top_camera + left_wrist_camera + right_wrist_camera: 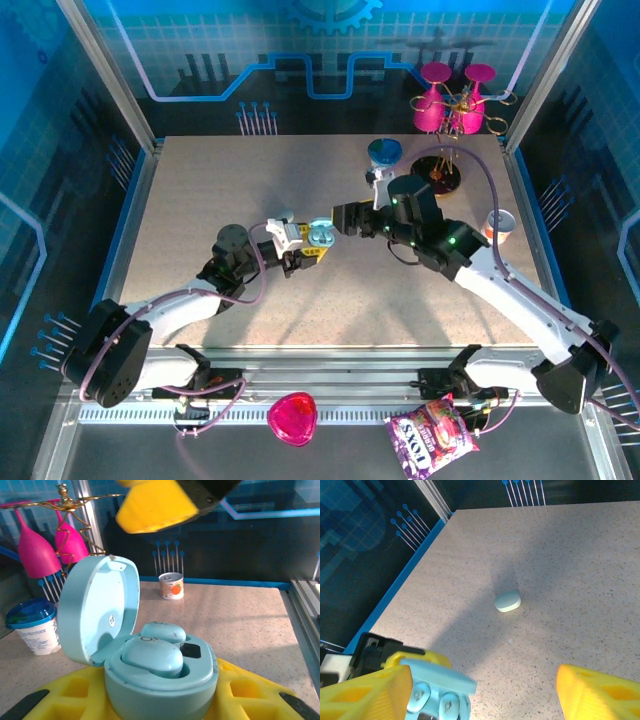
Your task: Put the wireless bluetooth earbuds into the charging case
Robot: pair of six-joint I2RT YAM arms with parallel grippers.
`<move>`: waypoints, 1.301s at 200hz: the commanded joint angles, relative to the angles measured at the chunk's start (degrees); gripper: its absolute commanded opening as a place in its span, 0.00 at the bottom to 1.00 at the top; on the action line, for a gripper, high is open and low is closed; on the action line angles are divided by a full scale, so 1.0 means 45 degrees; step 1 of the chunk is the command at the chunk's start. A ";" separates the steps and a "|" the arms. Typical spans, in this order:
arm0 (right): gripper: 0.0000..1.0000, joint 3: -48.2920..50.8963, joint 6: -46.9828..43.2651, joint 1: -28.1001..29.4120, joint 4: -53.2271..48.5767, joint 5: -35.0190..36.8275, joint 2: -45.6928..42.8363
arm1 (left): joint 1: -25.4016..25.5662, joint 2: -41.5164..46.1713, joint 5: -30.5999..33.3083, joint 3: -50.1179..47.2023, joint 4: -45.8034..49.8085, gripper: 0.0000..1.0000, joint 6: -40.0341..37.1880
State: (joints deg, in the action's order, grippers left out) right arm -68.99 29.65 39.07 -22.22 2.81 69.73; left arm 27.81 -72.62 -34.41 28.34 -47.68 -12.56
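Nearest my bases, a pink heart-shaped piece [292, 418] and a purple snack bag [432, 440] lie on the front rail, off the desk [200, 200].

Over the middle of the desk my left jaws are clenched on the charging case [160, 680], its round pale-blue base wedged between my yellow pads [75, 695]. The lid [95, 610] stands open and upright on the back side. 2 pale-blue earbuds [152, 657] sit side by side in the case's wells.

My right jaws hang just above the case, released, the yellow fingers [600, 695] spread wide with nothing between them. One finger is right over the lid.

Farther out, a small pale-blue rounded piece [507, 601] lies alone on the bare desk; I cannot tell whether it is a bud or a case.

Toward the back stand a white cup with a blue lid [32, 625] and a small can with an orange picture [171, 585]. Between them, 2 pink glasses [35, 550] hang upside down on a gold wire rack [75, 500].
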 commanded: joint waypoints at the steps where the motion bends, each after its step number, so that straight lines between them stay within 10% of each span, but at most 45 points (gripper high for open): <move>1: 0.77 -0.0809 -0.0302 -0.0112 -0.0953 -0.0624 0.0344 | 0.0040 0.0394 -0.0819 0.0076 0.0205 0.32 -0.0588; 195: 0.78 0.0177 -0.0421 -0.0390 -0.1586 -0.1483 0.0098 | 0.0050 0.0034 -0.0360 0.0219 -0.0764 0.31 -0.0268; 260: 0.76 0.4014 0.5227 -0.1924 0.5440 -0.7427 -0.1089 | 0.0054 -0.0163 -0.0421 0.0158 -0.2466 0.31 0.0691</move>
State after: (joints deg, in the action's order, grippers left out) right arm -55.42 40.32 31.57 -12.95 -18.44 66.02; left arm 27.86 -72.55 -36.25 28.34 -52.86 -11.73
